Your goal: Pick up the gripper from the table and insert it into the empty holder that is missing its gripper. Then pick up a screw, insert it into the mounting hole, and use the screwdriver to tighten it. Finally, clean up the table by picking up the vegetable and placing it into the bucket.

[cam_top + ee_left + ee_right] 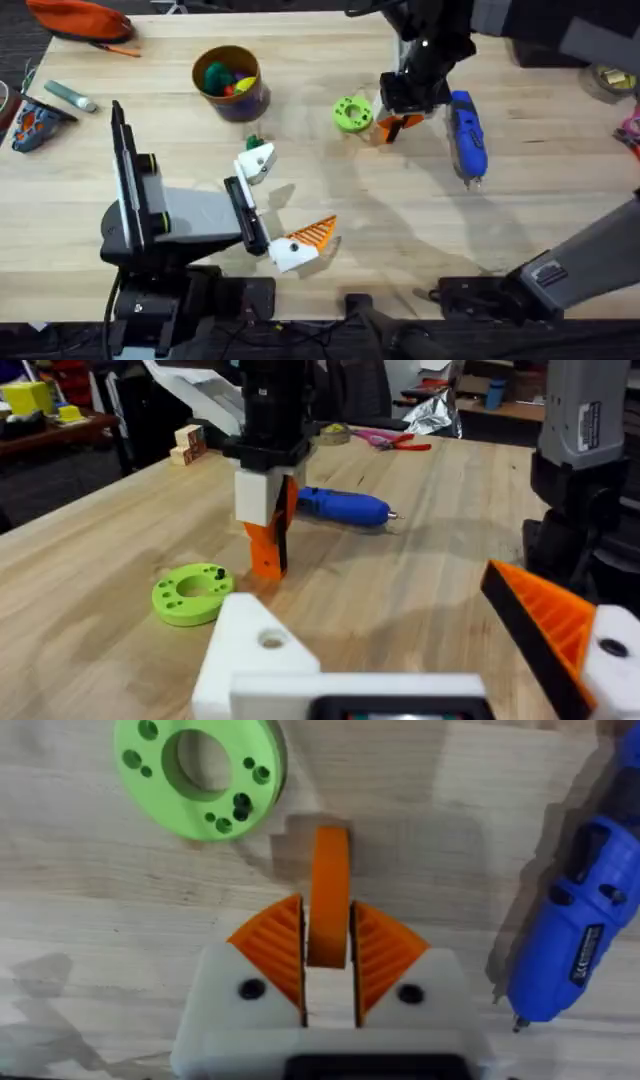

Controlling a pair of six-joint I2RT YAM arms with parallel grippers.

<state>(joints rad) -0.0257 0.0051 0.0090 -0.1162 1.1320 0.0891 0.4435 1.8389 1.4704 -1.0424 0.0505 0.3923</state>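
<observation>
Nearest the bases in the overhead view we see the left gripper [268, 205] low over the worktop [400, 230], its fingers spread wide: one white mount carries an orange ribbed tip [312, 234], while the other, the holder [257, 162], is bare white plastic with a small dark screw spot. A small dark-green piece lies on the wood just beyond the holder, too small for us to name. Farther out, the right gripper [328, 960] points down at the worktop with its orange ribbed fingers [272, 945] pinching a small orange wedge standing upright between them, its lower end at or just above the wood. Just beside it on the left lies the lime-green disc [352, 113]; on the right lies the blue screwdriver [467, 136], flat, its metal tip towards the bases. Farther back on the left stands the bucket [248, 100], yellow inside and dark outside, holding a few small toy pieces in green, red and yellow.
</observation>
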